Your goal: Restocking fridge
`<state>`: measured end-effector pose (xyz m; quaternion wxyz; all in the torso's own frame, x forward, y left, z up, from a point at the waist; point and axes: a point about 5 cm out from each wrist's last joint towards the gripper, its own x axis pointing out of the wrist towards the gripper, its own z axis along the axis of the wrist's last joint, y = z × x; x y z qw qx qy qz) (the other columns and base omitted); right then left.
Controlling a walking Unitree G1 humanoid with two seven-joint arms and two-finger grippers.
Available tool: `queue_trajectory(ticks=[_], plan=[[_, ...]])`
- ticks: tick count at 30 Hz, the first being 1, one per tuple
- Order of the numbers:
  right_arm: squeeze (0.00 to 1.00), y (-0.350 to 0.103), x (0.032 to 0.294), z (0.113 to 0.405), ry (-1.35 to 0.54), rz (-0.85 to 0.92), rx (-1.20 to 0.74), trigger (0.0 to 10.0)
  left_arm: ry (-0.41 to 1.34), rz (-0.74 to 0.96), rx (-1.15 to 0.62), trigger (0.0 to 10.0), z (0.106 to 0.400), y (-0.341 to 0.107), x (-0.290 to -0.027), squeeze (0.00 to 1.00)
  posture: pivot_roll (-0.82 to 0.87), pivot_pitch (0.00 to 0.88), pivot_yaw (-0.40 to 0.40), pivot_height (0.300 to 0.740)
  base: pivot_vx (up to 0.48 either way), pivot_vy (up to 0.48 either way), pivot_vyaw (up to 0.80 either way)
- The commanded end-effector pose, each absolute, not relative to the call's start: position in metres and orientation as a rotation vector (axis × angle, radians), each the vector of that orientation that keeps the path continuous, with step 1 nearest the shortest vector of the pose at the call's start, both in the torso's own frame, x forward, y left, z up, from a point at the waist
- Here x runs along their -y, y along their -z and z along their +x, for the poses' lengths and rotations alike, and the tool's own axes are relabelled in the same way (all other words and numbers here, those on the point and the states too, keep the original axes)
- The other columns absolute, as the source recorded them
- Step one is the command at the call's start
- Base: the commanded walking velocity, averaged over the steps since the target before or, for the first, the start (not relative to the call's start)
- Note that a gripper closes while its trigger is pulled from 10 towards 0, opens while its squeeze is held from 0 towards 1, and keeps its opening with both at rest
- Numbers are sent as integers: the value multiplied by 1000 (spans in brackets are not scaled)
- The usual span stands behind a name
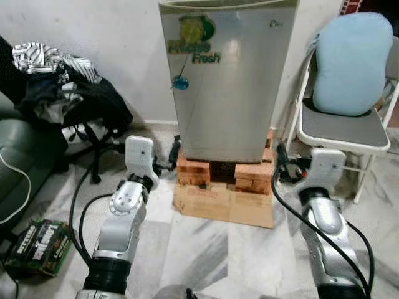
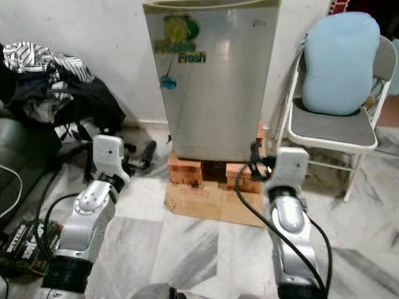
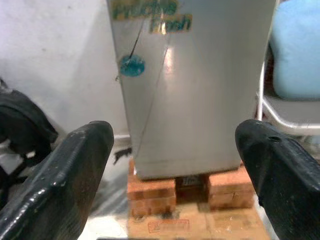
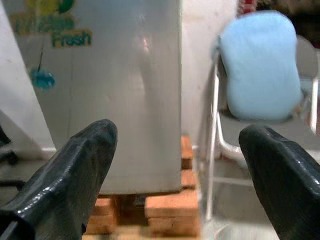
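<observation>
A small silver fridge (image 1: pixel 227 81) stands against the wall with its door shut. It carries a "Fresh" sticker, and a blue tassel (image 1: pixel 181 83) hangs on a string. The fridge rests on red bricks (image 1: pixel 193 171) over a cardboard slab (image 1: pixel 221 205). My left gripper (image 1: pixel 169 157) is held low by the fridge's bottom left corner, open, with nothing between its fingers (image 3: pixel 82 165). My right gripper (image 1: pixel 282 163) is near the bottom right corner, also open and empty, its fingers (image 4: pixel 80 165) spread wide towards the fridge's right edge.
A white folding chair (image 1: pixel 343 128) with a light blue cushion (image 1: pixel 352 62) stands right of the fridge. On the left are a black office chair piled with clothes (image 1: pixel 56 75) and a dark green sofa (image 1: pixel 19 156). A green and black box (image 1: pixel 37 246) lies on the marble floor.
</observation>
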<state>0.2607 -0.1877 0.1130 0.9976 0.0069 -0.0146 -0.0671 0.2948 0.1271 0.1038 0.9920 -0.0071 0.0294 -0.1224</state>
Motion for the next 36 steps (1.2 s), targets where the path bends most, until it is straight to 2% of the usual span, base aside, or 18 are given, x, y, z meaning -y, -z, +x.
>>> queue_trajectory(ticks=[1,10,18,23,27,36], plan=[[0,-114,194,253,167,9,27,10000,266,-18,-49,10000,296,-109,-126,0,-126,0,144,740,0,480,-800],[0,-108,190,256,168,28,4,10000,240,-43,-64,10000,289,-100,-128,0,-107,0,106,740,0,34,-800],[0,-118,186,261,133,15,34,10000,179,-39,-61,10000,292,-103,-150,0,-73,0,72,740,0,0,-800],[0,-109,190,261,137,15,-1,10000,179,-33,-64,10000,284,-100,-150,0,-20,0,25,740,0,0,-800],[0,-112,180,265,72,28,2,10000,161,-55,-78,10000,276,-96,-152,0,-14,0,-2,740,0,0,-800],[0,-110,174,271,34,40,-6,10000,174,-85,-112,10000,262,-90,-156,0,11,0,-20,740,0,412,-800]])
